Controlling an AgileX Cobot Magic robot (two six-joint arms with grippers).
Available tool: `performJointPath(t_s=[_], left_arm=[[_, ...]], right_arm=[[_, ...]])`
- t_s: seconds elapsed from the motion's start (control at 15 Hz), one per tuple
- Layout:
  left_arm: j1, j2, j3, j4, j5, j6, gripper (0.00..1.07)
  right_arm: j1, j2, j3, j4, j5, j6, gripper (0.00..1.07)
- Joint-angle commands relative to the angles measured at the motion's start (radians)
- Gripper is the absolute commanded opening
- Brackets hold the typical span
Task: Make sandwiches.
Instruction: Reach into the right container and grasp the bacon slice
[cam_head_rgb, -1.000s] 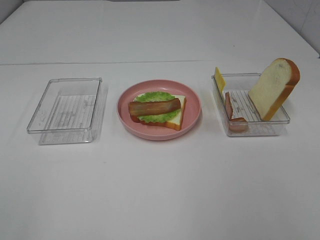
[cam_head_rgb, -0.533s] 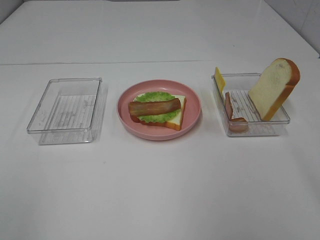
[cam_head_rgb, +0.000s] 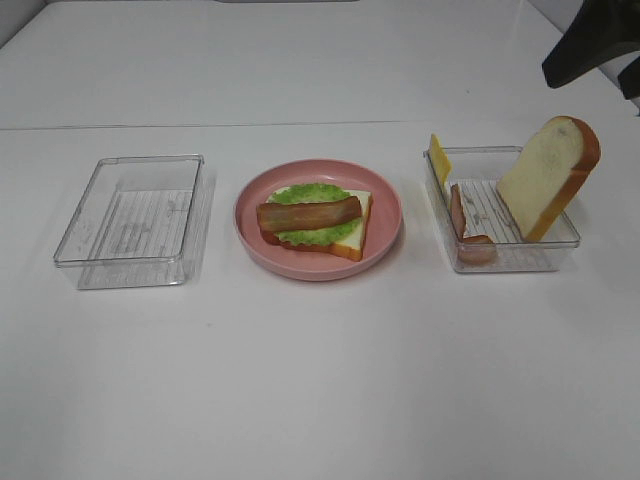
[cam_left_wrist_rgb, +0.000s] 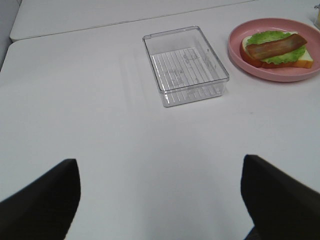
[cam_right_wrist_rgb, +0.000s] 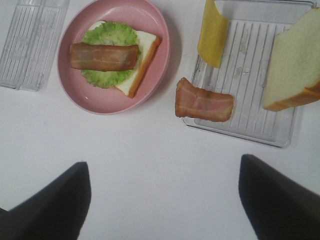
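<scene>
An open sandwich (cam_head_rgb: 315, 222) lies on the pink plate (cam_head_rgb: 385, 215): a bread slice, green lettuce and one bacon strip on top. It also shows in the left wrist view (cam_left_wrist_rgb: 276, 48) and the right wrist view (cam_right_wrist_rgb: 107, 57). The right clear tray (cam_head_rgb: 500, 255) holds a yellow cheese slice (cam_right_wrist_rgb: 212, 35), a bacon strip (cam_right_wrist_rgb: 204, 101) and a leaning bread slice (cam_head_rgb: 548, 175). My right gripper (cam_right_wrist_rgb: 162, 200) hovers open above the table at the top right of the exterior view; a dark part of the right arm (cam_head_rgb: 592, 42) shows at the far right. My left gripper (cam_left_wrist_rgb: 160, 200) is open and empty, well left of the trays.
An empty clear tray (cam_head_rgb: 135, 215) stands left of the plate, also seen in the left wrist view (cam_left_wrist_rgb: 185, 65). A table seam (cam_head_rgb: 200, 126) runs across behind the objects. Bare white tabletop lies in front of all three.
A dark part of the right arm has come into the exterior view at the top right. The food, plate and trays have not moved.
</scene>
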Motion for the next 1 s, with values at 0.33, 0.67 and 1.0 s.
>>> performJointPath(t_s=[0.33,0.67,1.0], left_arm=[[0.001,-0.02,0.005,-0.005,-0.007,0.001,0.83],[0.001,-0.02,0.005,-0.005,-0.007,0.001,0.83],[0.001,-0.02,0.005,-0.005,-0.007,0.001,0.83]], right_arm=[[0.087,0.274,-0.191,-0.125,0.076,0.089,0.74],[0.222,0.418,-0.247,-0.214,0.097,0.239,0.74],[0.224,0.552,-0.293,-0.214,0.072,0.249,0.64]])
